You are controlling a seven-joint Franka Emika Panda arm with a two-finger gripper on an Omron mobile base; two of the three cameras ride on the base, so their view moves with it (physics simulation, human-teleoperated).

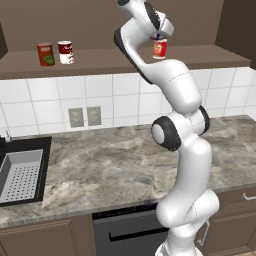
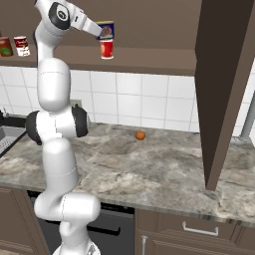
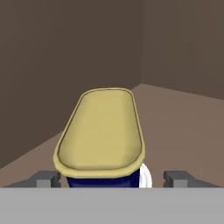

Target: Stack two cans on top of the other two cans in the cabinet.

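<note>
On the cabinet (image 1: 110,61) ledge, the dark blue can with a yellow label (image 2: 106,30) stands on the bright red can (image 2: 106,49). My gripper (image 2: 102,32) is open around the blue can, and a gap shows on each side. In the hand view the blue can's yellow top (image 3: 103,131) lies between the gripper's (image 3: 111,178) spread fingertips (image 3: 45,178). In the left base view the gripper (image 1: 159,34) hovers just over the bright red can (image 1: 159,49). Far left on the ledge, the dull red can with a green patch (image 1: 45,54) and the red-topped white can (image 1: 65,52) stand side by side.
A sink (image 1: 20,175) is set in the marble counter (image 1: 110,165) at the left. A small orange ball (image 2: 140,135) lies on the counter near the tiled wall. A tall brown cabinet side panel (image 2: 219,89) drops to the counter on the right.
</note>
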